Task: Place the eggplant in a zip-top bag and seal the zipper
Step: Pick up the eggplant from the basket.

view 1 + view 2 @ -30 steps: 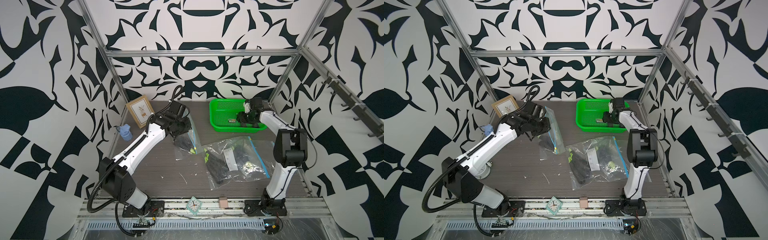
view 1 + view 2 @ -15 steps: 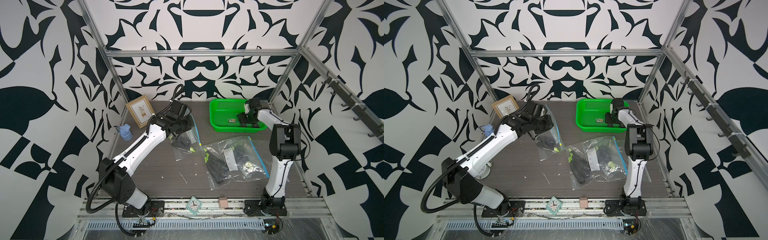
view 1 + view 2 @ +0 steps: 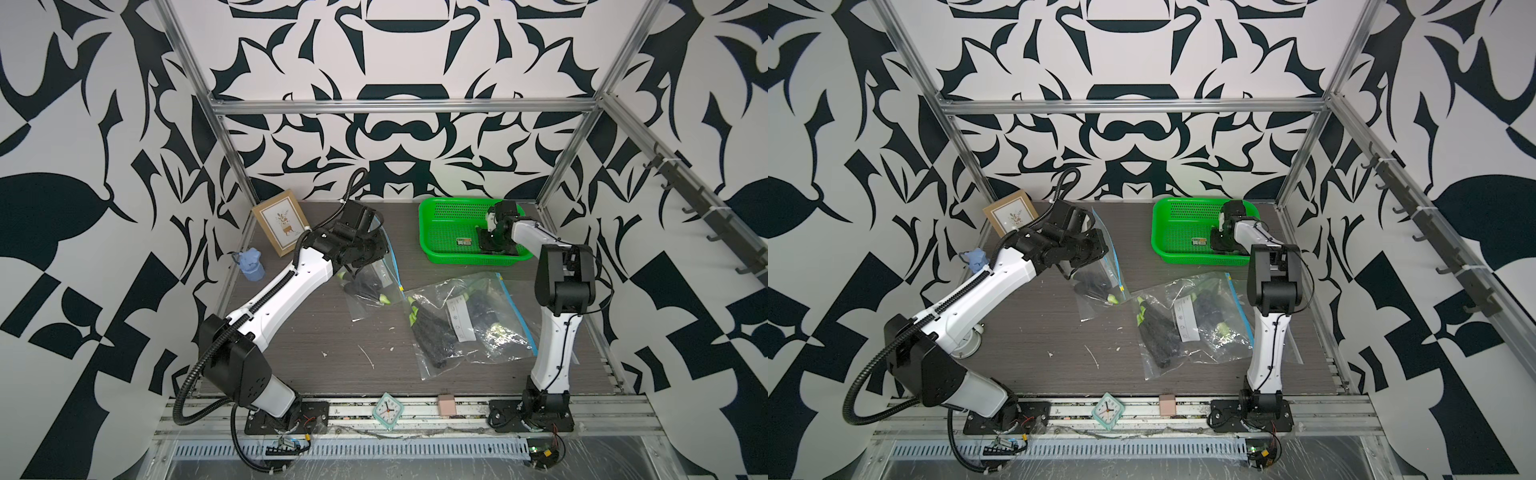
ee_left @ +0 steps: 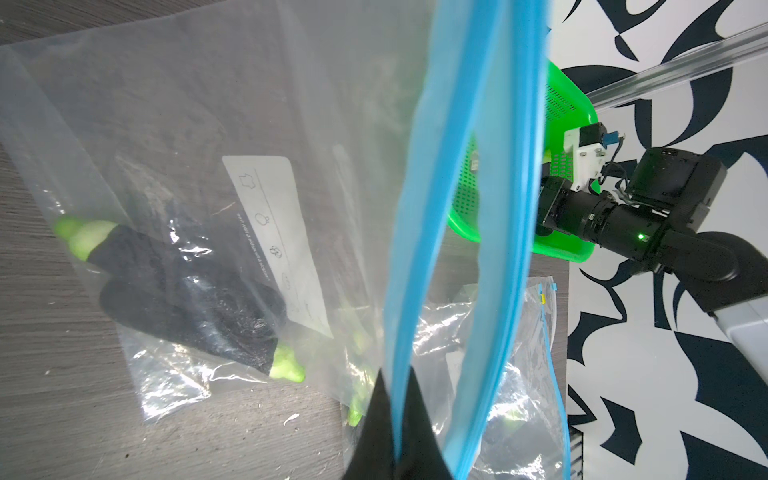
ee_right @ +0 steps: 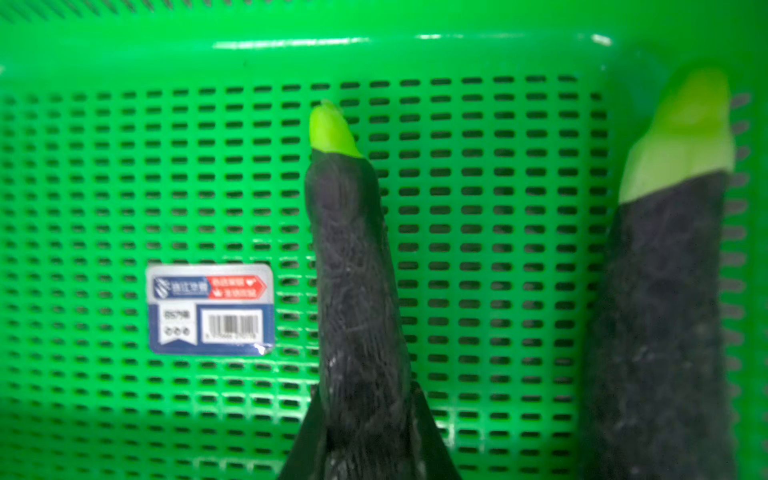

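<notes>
**A:** Checking in on the bagging job. Seeing the right hand (image 5: 368,436) down in the green basket (image 5: 124,187), clamped on both sides of the eggplant (image 5: 353,270) near its thick end. Looks to be lying on the basket floor, not lifted yet. Also spotting a second eggplant (image 5: 665,311) just beside it, untouched.

**B:** Same read here. Over on the other arm, seeing the left hand (image 4: 397,399) pinched shut on the blue zipper strip (image 4: 440,208) of the bag (image 4: 208,124), holding it up off the worktop (image 3: 311,353). Seeing the two sides of the strip apart, so open at the mouth, not sealed. Noticing some bagged eggplants (image 4: 187,291) too, dark with green tips, already down at the bottom of it.

**A:** So how far along? Calling it early-to-middle: bag held up and open, eggplant gripped, no carry started.

**B:** Yep. Left to do, just guessing: lift out of the basket, bring across to the bag's mouth, drop in, then press the zipper closed end to end. Well apart right now, basket and bag, so a fair trip ahead.

**A:** Worth mentioning the other bag (image 3: 469,320) lying flat on the worktop between the arms, stuffed with more eggplants. Can't tell whether zipped or not.
</notes>
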`<action>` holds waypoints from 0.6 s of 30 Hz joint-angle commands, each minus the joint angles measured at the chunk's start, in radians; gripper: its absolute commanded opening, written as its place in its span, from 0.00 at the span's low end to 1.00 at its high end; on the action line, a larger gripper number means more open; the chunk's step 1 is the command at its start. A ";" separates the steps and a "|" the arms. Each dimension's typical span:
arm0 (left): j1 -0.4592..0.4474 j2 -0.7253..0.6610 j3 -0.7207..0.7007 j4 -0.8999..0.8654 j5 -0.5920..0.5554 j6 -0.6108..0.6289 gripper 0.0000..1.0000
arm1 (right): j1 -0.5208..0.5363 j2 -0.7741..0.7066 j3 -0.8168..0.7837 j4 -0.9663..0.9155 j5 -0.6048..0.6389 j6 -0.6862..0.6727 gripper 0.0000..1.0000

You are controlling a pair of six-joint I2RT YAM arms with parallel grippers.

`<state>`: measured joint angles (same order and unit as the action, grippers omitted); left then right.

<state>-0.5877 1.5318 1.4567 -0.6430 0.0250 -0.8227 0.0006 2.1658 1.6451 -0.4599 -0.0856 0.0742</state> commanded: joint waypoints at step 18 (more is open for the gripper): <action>-0.001 0.007 0.042 0.025 -0.006 -0.005 0.00 | 0.136 -0.715 -0.246 -0.067 -0.454 0.209 0.03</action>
<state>-0.5877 1.5318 1.4601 -0.6361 0.0235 -0.8227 0.0742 1.5150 1.4033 -0.4484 -0.4473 0.2531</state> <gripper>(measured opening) 0.045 0.262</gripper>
